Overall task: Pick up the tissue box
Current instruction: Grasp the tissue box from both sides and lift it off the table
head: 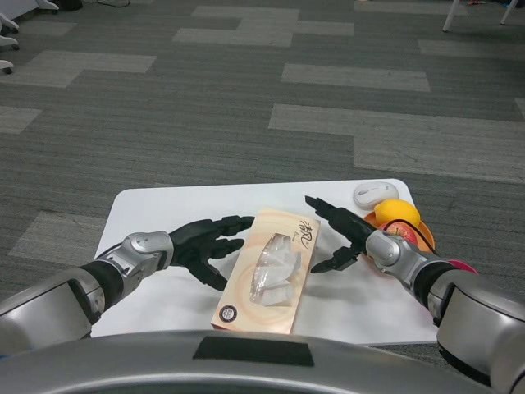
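white table (164,205) | grey carpet (246,98) | left hand (205,242), right hand (340,234) spread, flanking tissue box (267,271)

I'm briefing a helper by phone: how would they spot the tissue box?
On the white table, look at the middle, between the left hand and right hand. The tissue box is the flat tan carton with a clear oval window.

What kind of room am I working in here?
Probably an office or lab: grey patchwork carpet tiles, chair wheels at the far left edge, and a small white table with a computer mouse beside the fruit bowl.
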